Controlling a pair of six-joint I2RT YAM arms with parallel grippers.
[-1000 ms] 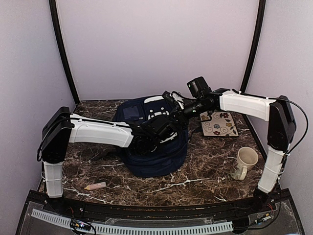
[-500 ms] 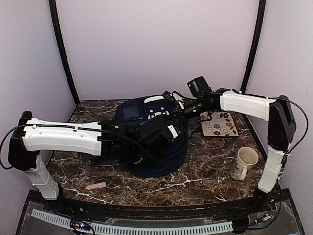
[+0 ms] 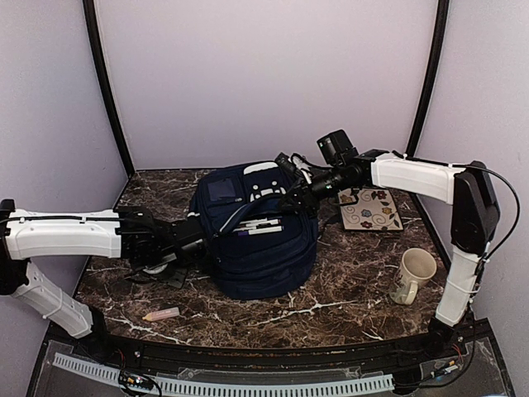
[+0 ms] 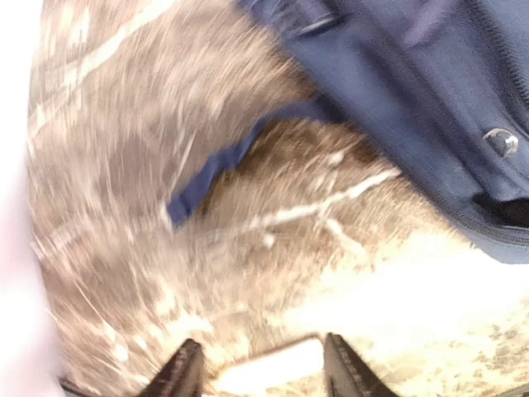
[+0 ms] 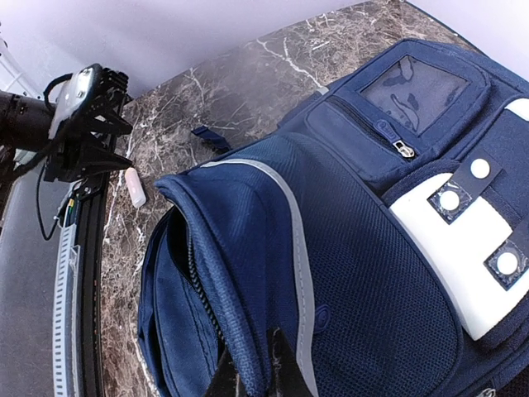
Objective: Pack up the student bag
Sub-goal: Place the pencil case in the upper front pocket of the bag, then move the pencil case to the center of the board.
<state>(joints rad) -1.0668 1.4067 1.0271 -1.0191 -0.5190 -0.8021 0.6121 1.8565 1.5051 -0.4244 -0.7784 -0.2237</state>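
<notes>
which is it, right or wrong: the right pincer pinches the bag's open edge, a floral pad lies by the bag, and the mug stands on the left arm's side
Wrong in one respect: the mug stands on the right arm's side, near that arm's base, as the top external view shows. The rest holds: the right pincer pinches the student bag at its open edge, and the floral pad lies by the bag.

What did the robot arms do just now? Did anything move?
The left claw pulled back off the student bag to the left and is open beside it, empty. Thin white things now show in the bag's opening. The right claw still pinches the bag's edge; bag, mug and pink stick stayed put.
</notes>
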